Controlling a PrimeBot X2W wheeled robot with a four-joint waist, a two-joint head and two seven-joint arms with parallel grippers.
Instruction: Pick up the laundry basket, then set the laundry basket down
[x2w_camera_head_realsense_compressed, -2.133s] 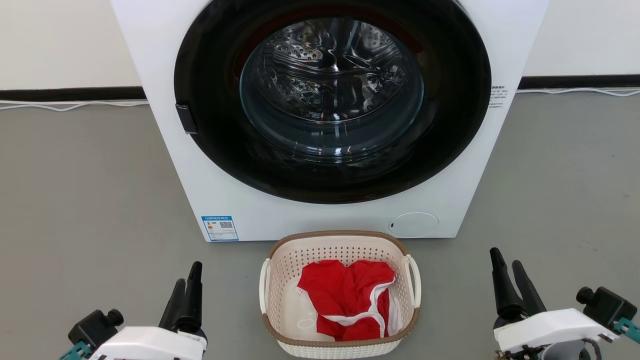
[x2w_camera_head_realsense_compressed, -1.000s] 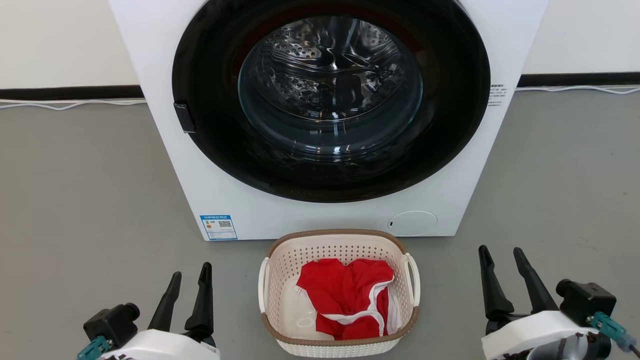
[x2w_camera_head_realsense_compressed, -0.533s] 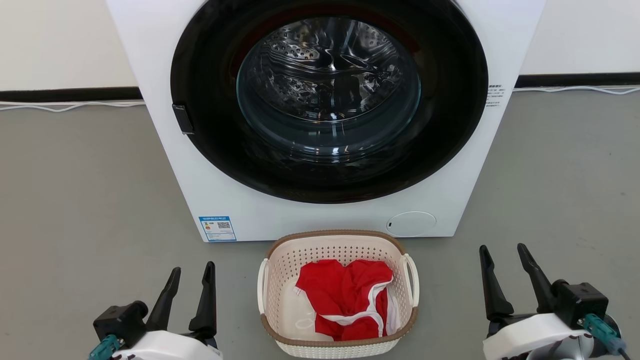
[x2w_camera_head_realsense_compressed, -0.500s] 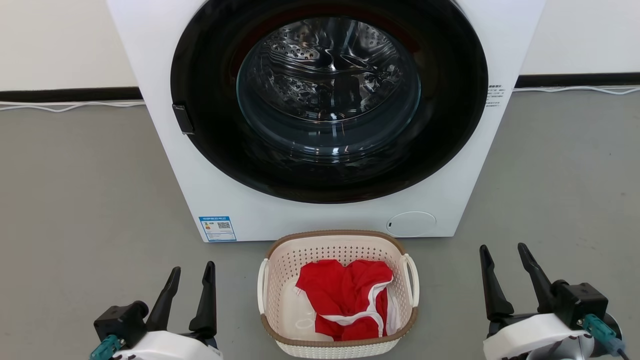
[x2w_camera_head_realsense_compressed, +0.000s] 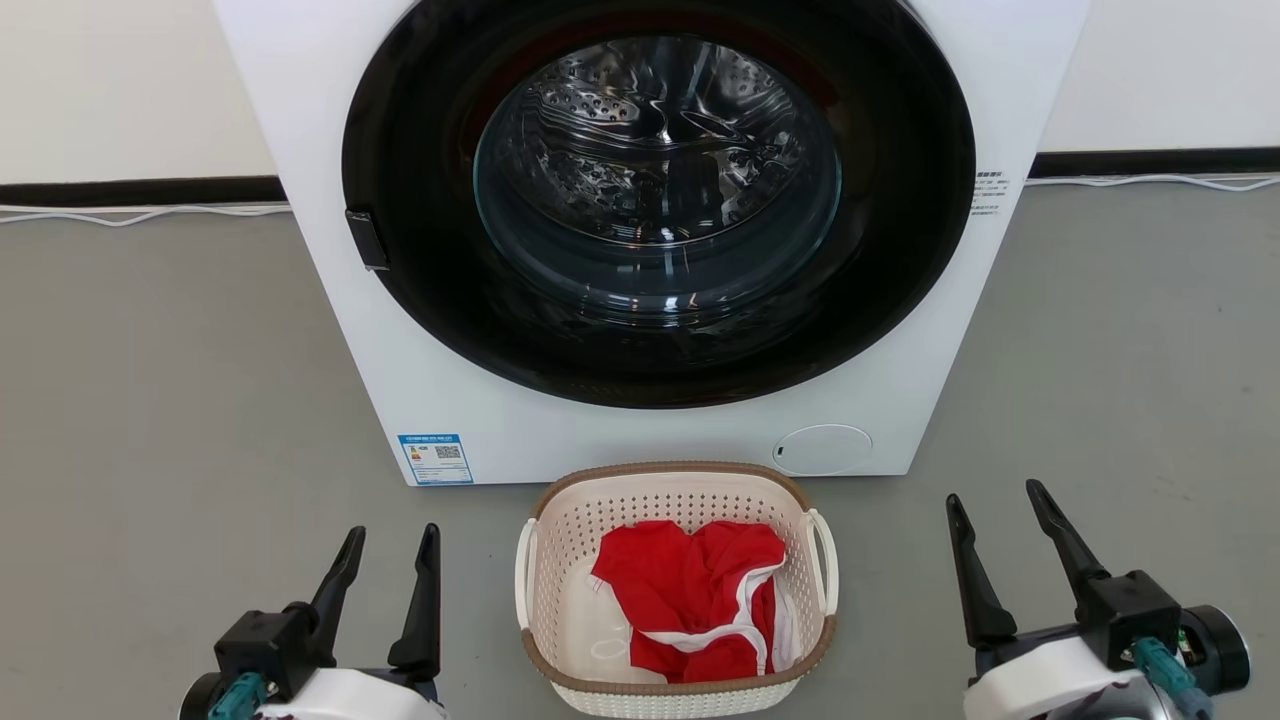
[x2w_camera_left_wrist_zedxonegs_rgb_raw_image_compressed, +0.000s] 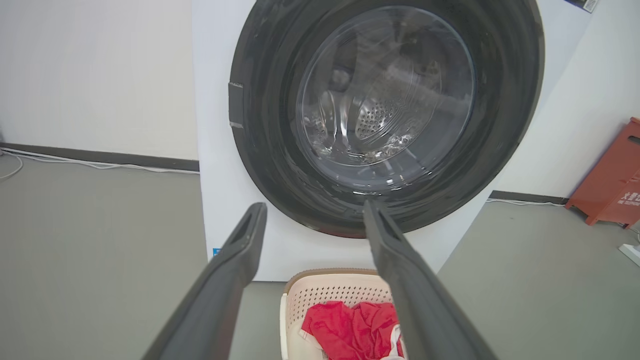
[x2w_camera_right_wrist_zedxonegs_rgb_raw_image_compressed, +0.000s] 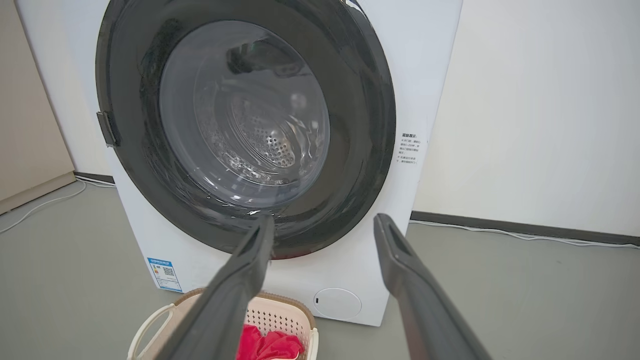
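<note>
Big white washing machine (x2w_camera_head_realsense_compressed: 655, 200) with a black-ringed door. It has a blue sticker (x2w_camera_head_realsense_compressed: 436, 458) with a QR code low on the front and small print (x2w_camera_head_realsense_compressed: 988, 192) on its right side (both too tiny to read). The laundry basket (x2w_camera_head_realsense_compressed: 665, 468) sits on the grey floor (x2w_camera_head_realsense_compressed: 150, 400) just in front of it, with a red cloth with white trim (x2w_camera_head_realsense_compressed: 690, 600) inside. The left hand (x2w_camera_head_realsense_compressed: 393, 530) and right hand (x2w_camera_head_realsense_compressed: 992, 492) flank the basket, fingers spread, holding nothing.

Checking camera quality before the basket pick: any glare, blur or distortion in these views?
Head view: sharp, evenly lit; reflections streak the washer door glass; laundry basket crisp. Left wrist view: hazy, black door ring reads grey; left hand fingers soft-edged up close. Right wrist view: same haze, washer sides lean wide-angle, bright glints on the glass; right hand fingers soft too.
</note>
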